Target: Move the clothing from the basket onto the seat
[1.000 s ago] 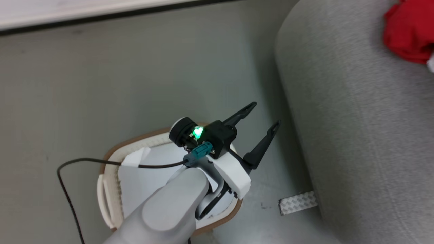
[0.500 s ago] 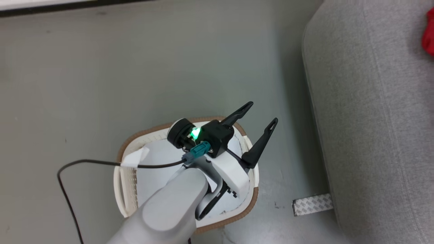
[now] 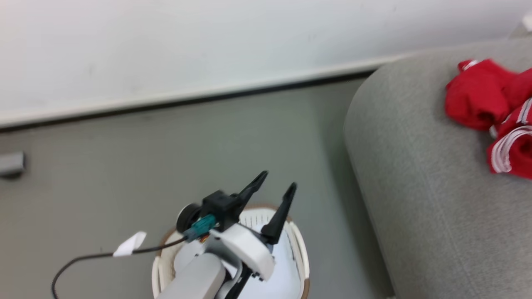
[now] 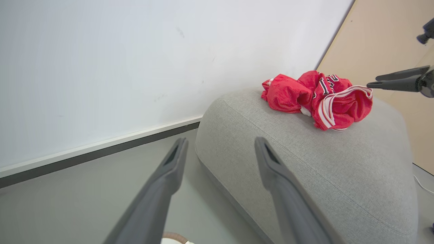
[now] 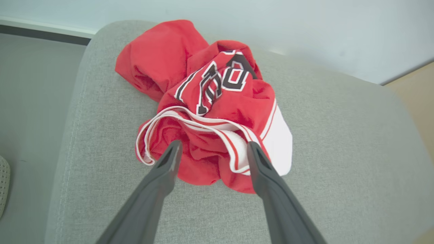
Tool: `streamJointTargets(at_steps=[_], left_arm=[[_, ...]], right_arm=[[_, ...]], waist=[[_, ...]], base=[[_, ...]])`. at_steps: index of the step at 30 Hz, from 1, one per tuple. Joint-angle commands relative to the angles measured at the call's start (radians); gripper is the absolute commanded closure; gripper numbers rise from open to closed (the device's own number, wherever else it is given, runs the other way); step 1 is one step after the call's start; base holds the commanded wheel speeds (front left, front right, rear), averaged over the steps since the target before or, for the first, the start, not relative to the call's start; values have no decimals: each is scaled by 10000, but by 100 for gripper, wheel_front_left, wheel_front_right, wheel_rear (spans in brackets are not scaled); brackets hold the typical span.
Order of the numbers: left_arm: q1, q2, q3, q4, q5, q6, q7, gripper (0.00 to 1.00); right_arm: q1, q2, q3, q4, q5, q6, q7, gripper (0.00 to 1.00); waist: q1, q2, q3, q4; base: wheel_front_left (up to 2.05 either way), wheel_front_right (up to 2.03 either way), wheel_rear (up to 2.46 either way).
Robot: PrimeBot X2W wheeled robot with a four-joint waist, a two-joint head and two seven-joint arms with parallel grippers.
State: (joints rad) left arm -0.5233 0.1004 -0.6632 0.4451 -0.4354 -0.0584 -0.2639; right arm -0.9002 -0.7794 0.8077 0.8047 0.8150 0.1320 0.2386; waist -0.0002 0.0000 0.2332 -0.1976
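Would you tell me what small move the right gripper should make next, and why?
Probably draw the right gripper straight back: its jaws stand open and the clothing lies loose on the seat, so backing off should avoid snagging it.

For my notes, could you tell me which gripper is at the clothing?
The right gripper, open over the clothing on the seat; the left gripper hangs above the basket.
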Motion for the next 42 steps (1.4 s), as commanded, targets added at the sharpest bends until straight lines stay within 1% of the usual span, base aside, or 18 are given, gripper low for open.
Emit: streamJointTargets(at_steps=[1,4,5,6,8,10,12,16,18,22,25,27,28,32,35,37,40,42], left_arm=[[365,94,175,-100,-46,71,-5,0],[928,238,708,-329,-136,240,-6,0],[1050,378,852,-414,36,341,-6,0],[1147,475,967,-497,181,438,-6,0],[1450,545,1268,-597,90,552,-4,0],[1672,696,1596,-638,1,659,-5,0],[1850,762,1971,-753,-107,768,-5,0],[2393,831,2715,-1091,-127,1071,-5,0],[2686,842,3142,-1308,-39,1221,-5,0],[3382,740,3997,-1808,141,1440,-5,0],[3838,535,4528,-2109,293,1355,-5,0],[4065,437,4836,-2316,512,1290,-5,0],[4065,437,4836,-2316,512,1290,-5,0],[4505,187,5272,-2608,1318,1251,-5,0],[4770,53,5559,-2749,1835,1210,-5,0],[4940,-57,5752,-2746,2058,1072,-5,0],[5083,-186,5974,-2644,2237,841,-5,0],[5137,-280,6124,-2559,2319,706,-5,0]], right_arm=[[238,-36,86,-163,155,-25,-116,0],[373,-89,201,-714,262,-26,-423,0],[399,-107,158,-913,250,-26,-634,0],[450,-76,80,-1081,278,-26,-835,0],[576,56,-172,-1302,290,-26,-1343,0],[614,147,-570,-1397,-43,-26,-2102,0],[790,476,-1189,-1307,-233,-25,-2996,0],[1461,1205,-2211,-1392,-596,-25,-4265,0],[1933,1543,-2674,-1561,-827,-25,-4612,0],[3068,2369,-3646,-2163,-1138,-26,-4948,0],[4081,3008,-4311,-2793,-1397,-25,-5023,0],[4743,3432,-4743,-3410,-1791,-26,-5033,0],[4743,3432,-4743,-3410,-1791,-26,-5033,0],[6434,4540,-5749,-4639,-2703,-25,-5035,0],[7247,5234,-6092,-5264,-3408,-25,-5038,0],[7612,5530,-6121,-5335,-3820,-25,-5034,0],[7743,6025,-6338,-5442,-3995,-25,-5030,0],[7792,6157,-6368,-5447,-4140,-25,-5026,0]], waist=[[2,0,-1451,-65],[2,0,-2098,20],[2,0,-2246,62],[2,0,-2349,110],[2,0,-2531,219],[2,0,-2676,332],[2,0,-2810,461],[2,0,-3058,691],[2,0,-3154,767],[2,0,-3256,838],[2,0,-3237,891],[2,0,-3167,939],[2,0,-3167,939],[2,0,-3048,1023],[2,0,-2954,960],[2,0,-2907,879],[2,0,-2874,822],[2,0,-2857,795]], base=[[0,0,0],[0,0,0],[0,0,0],[0,0,0],[0,0,0],[0,0,0],[0,0,0],[0,0,0],[0,0,0],[0,0,0],[0,0,0],[0,0,0],[0,0,0],[0,0,0],[0,0,0],[0,0,0],[0,0,0],[0,0,0]])
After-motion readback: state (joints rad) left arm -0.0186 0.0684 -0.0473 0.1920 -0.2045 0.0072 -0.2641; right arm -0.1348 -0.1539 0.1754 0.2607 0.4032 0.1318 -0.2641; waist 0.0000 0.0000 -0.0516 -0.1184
